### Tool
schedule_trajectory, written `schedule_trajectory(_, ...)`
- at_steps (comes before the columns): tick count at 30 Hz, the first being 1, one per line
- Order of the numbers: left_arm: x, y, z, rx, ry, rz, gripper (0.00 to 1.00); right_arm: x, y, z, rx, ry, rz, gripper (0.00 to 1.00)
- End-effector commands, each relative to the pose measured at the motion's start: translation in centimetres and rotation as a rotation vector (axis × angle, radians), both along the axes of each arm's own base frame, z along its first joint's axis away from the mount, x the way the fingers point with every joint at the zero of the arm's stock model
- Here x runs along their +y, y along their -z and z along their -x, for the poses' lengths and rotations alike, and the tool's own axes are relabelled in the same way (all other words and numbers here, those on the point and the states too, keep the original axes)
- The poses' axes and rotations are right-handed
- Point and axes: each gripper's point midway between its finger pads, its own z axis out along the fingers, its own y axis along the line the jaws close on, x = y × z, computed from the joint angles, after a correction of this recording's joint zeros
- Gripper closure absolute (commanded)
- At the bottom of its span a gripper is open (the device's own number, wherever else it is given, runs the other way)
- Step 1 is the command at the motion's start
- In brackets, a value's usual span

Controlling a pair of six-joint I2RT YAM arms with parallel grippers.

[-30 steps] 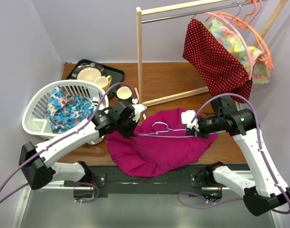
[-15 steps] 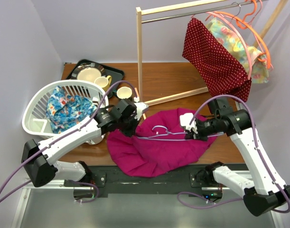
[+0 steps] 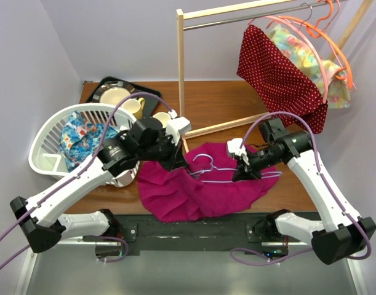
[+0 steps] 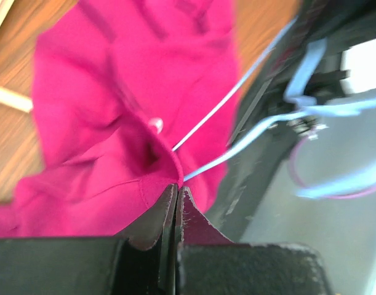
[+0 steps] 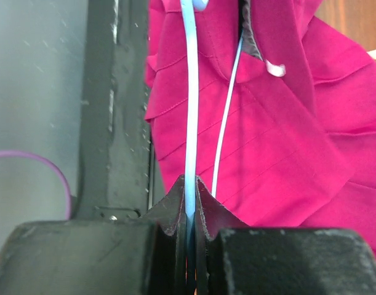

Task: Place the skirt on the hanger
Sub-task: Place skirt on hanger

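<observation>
The magenta skirt [image 3: 197, 187] lies bunched at the table's near edge, with its upper part lifted. My left gripper [image 3: 179, 161] is shut on the skirt's hem [image 4: 114, 178]; the left wrist view shows the jaws [image 4: 176, 188] pinching the fabric fold. The pale blue wire hanger [image 3: 213, 168] rests across the skirt's top. My right gripper [image 3: 239, 173] is shut on the hanger's bar [image 5: 190, 110], which runs straight out from between its fingertips [image 5: 190, 182]. A thinner hanger wire [image 5: 226, 117] lies over the pleated cloth [image 5: 286, 147].
A white laundry basket [image 3: 47, 165] holding blue patterned cloth [image 3: 83, 140] stands at the left. Behind it are a black tray [image 3: 152, 93] with a plate and a cup [image 3: 160, 119]. The wooden rack's post [image 3: 181, 74] rises mid-table; a red dotted garment [image 3: 277, 74] and orange hangers [image 3: 326, 43] hang at the right.
The left arm rose and both moved inward. The left gripper lifted the skirt's hem up and to the right; the right gripper carried the hanger left. The skirt drew into a narrower heap.
</observation>
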Motion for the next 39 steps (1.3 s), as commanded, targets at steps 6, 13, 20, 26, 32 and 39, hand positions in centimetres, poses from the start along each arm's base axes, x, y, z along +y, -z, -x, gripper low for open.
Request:
schedule_trajectory(6, -3.0, -12.5, 2.4, -0.098, 0.145, 0.419, 1.0, 3.2, -2.7, -3.9, -0.038, 0.143, -0.186, 1.0)
schedule_trajectory(13, -3.7, -9.9, 1.3, -0.05, 0.086, 0.435, 1.0, 5.2, -3.1, -4.3, 0.076, 0.097, -0.293, 1.0)
schedule_trajectory(20, -3.3, -5.9, -0.4, -0.039, -0.009, 0.343, 0.52, 5.8, -1.4, -5.0, 0.125, 0.12, -0.308, 1.0)
schedule_trajectory(26, 1.1, -4.2, -0.5, -0.203, -0.013, 0.121, 0.19, 6.0, 1.2, -6.0, 0.135, 0.15, -0.294, 1.0)
schedule_trajectory(32, 4.4, -0.8, -0.2, -0.407, 0.139, -0.092, 0.18, 5.6, 0.3, -5.5, 0.074, 0.111, -0.291, 1.0)
schedule_trajectory(39, 2.1, 1.1, -0.9, -0.632, 0.367, -0.083, 0.17, 4.6, -1.5, -2.4, -0.036, 0.001, -0.318, 1.0)
